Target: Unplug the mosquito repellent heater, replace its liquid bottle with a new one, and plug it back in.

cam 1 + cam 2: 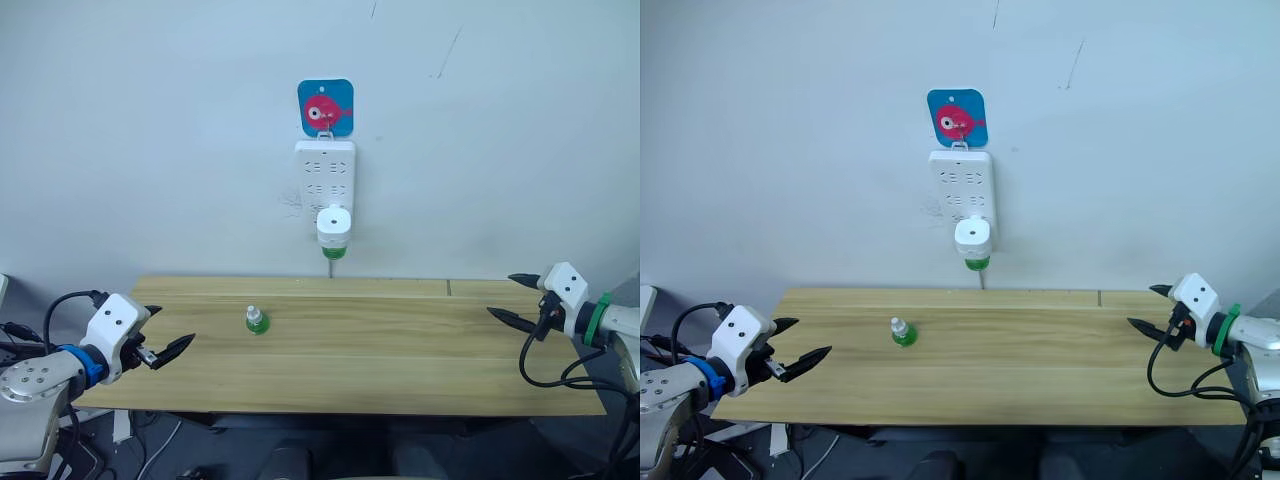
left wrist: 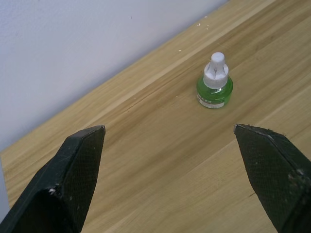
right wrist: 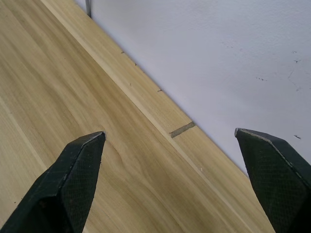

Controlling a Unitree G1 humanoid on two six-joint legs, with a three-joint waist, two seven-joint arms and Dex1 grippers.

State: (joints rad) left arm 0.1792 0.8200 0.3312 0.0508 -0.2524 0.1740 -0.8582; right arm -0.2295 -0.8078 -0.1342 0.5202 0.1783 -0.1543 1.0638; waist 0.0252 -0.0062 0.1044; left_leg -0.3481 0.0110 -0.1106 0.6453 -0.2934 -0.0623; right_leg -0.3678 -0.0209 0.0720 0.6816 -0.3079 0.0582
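The mosquito repellent heater sits plugged into the power strip on the far wall, above the table, where a spare bottle stands left of centre.

Hook plate: blue square with a pink fish, on the white wall.
Table: light wood, against that wall.

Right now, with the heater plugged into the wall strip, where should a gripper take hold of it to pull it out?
Grip the mosquito repellent heater across its white rounded body, fingers on its two sides, coming straight from the front. The green bottle hangs beneath and the power strip sits behind, so the sides are free. The right gripper is open.
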